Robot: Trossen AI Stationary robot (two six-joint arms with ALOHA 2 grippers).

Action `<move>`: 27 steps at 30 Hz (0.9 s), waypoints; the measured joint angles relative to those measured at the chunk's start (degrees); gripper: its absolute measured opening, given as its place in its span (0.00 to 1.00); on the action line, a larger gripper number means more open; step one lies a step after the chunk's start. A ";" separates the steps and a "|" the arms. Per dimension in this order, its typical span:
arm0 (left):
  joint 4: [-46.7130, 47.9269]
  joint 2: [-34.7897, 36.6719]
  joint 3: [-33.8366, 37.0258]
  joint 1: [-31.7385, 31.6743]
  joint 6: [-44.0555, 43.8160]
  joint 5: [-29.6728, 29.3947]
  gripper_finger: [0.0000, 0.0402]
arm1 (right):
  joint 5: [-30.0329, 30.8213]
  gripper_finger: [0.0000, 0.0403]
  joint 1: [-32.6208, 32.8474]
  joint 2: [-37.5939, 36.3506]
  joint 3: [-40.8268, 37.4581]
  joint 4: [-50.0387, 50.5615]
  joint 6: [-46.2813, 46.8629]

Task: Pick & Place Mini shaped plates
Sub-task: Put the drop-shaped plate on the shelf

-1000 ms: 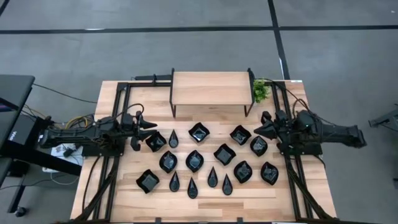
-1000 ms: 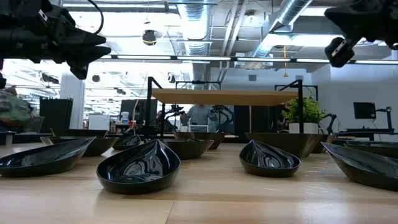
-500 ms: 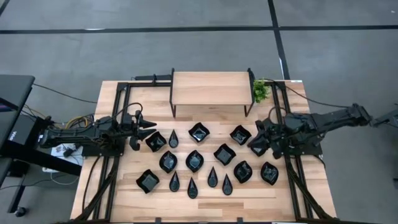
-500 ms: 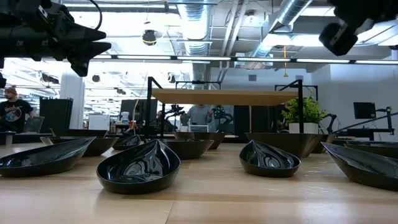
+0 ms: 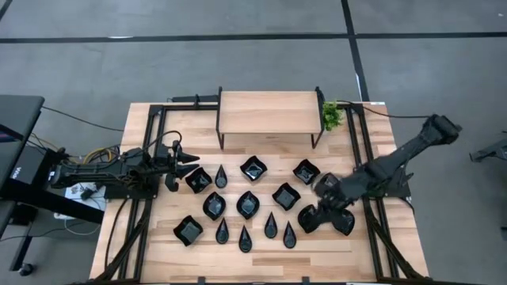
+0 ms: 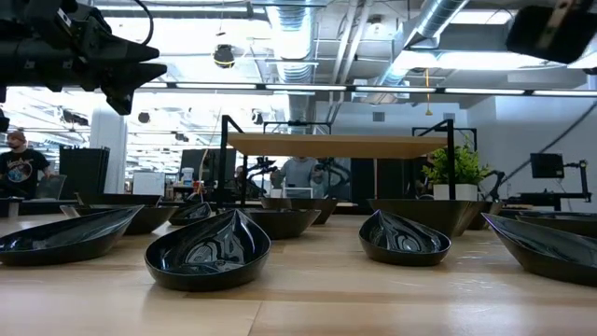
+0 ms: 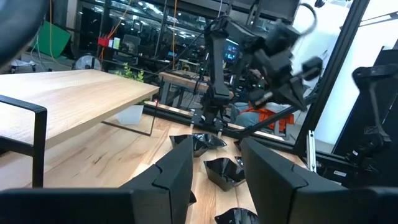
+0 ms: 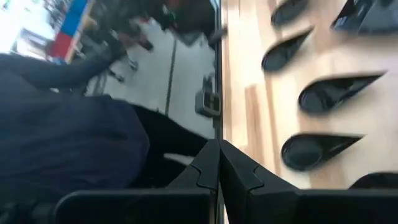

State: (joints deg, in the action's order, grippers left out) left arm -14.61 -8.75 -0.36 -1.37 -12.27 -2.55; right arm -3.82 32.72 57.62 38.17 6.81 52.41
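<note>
Several mini shaped plates (image 5: 248,204), glossy black teardrops, wavy squares and leaf shapes, lie flat on their bases in loose rows across the middle of the wooden table (image 5: 261,253). My right gripper (image 5: 307,218) is shut and hangs above the plates at the near right, empty; its wrist view shows the shut fingertips (image 8: 218,149) beside teardrop plates (image 8: 317,149). My left gripper (image 5: 194,161) is open at the table's left, raised and level, next to a square plate (image 5: 198,180). Nothing sits between its fingers (image 7: 214,165).
A low wooden shelf on black legs (image 5: 265,113) stands at the table's far middle, with a small green plant (image 5: 331,116) at its right. Black frame rails (image 5: 150,206) run along both table sides. A person (image 6: 19,173) shows in the room behind.
My right gripper has swung from the table's right edge toward the near edge and the middle, out over the near-right plates, rolling and tipping downward as it went; it stays shut. The plates have not moved.
</note>
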 joint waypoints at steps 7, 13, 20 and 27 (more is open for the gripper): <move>0.00 0.00 0.00 -0.01 0.00 0.00 0.34 | 1.08 0.00 3.35 13.11 3.69 0.76 6.30; 0.01 0.00 0.00 0.00 0.00 0.00 0.34 | 1.07 0.01 2.93 22.97 7.31 2.59 9.15; 0.00 0.00 0.00 0.00 0.00 0.00 0.34 | 0.73 0.16 0.17 29.17 13.68 10.14 10.70; 0.03 -0.04 0.00 0.00 0.00 0.00 0.34 | 0.69 0.24 -2.50 33.71 18.46 15.35 10.27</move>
State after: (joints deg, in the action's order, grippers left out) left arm -14.59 -8.80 -0.36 -1.37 -12.27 -2.55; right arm -3.14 30.21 91.33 56.63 22.17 62.68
